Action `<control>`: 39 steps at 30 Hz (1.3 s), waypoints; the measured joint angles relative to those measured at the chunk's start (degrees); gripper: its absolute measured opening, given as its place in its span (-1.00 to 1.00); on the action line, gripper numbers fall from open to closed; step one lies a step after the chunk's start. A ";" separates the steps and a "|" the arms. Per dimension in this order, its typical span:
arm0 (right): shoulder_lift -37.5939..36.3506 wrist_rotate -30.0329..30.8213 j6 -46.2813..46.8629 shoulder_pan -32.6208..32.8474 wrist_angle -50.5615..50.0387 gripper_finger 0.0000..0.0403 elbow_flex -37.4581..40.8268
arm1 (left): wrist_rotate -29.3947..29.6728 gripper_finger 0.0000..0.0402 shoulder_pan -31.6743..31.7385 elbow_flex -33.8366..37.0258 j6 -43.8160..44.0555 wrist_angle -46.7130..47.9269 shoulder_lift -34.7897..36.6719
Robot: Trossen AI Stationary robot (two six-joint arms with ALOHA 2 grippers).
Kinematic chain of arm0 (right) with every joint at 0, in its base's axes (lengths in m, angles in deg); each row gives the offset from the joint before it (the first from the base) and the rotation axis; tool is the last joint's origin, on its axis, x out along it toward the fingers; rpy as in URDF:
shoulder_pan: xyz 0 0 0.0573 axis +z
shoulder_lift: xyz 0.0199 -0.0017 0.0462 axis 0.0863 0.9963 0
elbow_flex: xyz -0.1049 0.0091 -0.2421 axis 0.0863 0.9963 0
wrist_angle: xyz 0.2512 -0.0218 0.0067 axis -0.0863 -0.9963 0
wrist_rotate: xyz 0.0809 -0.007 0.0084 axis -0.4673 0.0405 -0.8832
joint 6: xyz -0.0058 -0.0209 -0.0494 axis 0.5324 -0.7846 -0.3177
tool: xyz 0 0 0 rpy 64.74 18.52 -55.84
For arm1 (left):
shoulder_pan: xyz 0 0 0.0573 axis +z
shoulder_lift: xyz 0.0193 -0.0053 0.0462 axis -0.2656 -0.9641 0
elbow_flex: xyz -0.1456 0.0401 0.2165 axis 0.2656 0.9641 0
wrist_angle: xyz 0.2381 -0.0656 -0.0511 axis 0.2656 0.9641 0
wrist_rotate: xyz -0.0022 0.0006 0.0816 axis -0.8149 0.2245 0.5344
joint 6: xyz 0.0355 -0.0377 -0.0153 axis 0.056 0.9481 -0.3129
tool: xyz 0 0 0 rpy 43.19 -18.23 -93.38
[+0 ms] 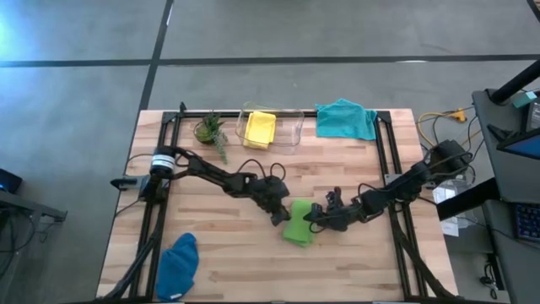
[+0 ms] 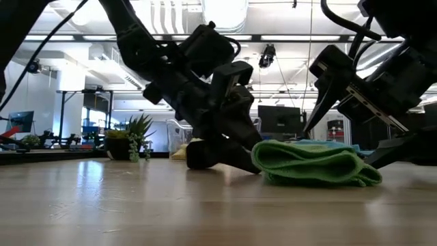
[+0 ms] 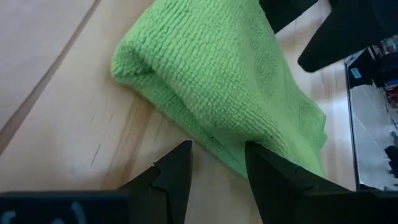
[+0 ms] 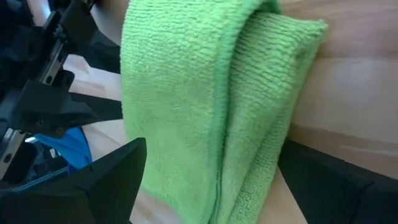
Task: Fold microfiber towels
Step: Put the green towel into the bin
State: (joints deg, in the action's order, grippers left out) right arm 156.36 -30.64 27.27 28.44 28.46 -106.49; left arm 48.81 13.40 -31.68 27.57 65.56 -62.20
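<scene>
The wooden surface (image 1: 253, 253) fills most of the overhead frame, and the lime green towel (image 1: 299, 224) sits a bit right of centre on it, already folded into a thick soft bundle. It looks light and floppy, so the layers could slump or slide apart if nudged; best taken by a folded edge, pinching all layers together. The right gripper (image 1: 315, 218) is at the towel's right side with its fingers spread wide around one end. The left gripper (image 1: 280, 218) is at the left edge, fingers partly apart and apparently empty, tips near the surface.
</scene>
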 joint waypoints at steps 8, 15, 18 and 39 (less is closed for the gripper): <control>0.20 0.69 -3.78 -0.21 0.66 0.72 -0.13 | -0.02 -0.33 0.02 -0.90 -0.15 0.46 -0.51; 1.26 0.71 -9.23 -0.43 3.74 0.58 0.02 | 0.51 -0.33 0.02 -0.90 -0.13 0.48 -0.55; 2.23 -0.47 -9.46 -0.52 4.45 0.46 -0.02 | 0.80 -0.33 0.02 -0.88 -0.13 0.51 -0.57; 1.05 -6.27 -20.78 -0.44 5.00 -0.93 0.06 | 0.91 -0.46 1.80 -0.22 -6.29 10.40 3.42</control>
State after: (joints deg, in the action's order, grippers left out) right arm 157.41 -36.91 6.49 28.00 33.46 -106.43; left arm 49.72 15.20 -31.90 21.28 75.97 -58.79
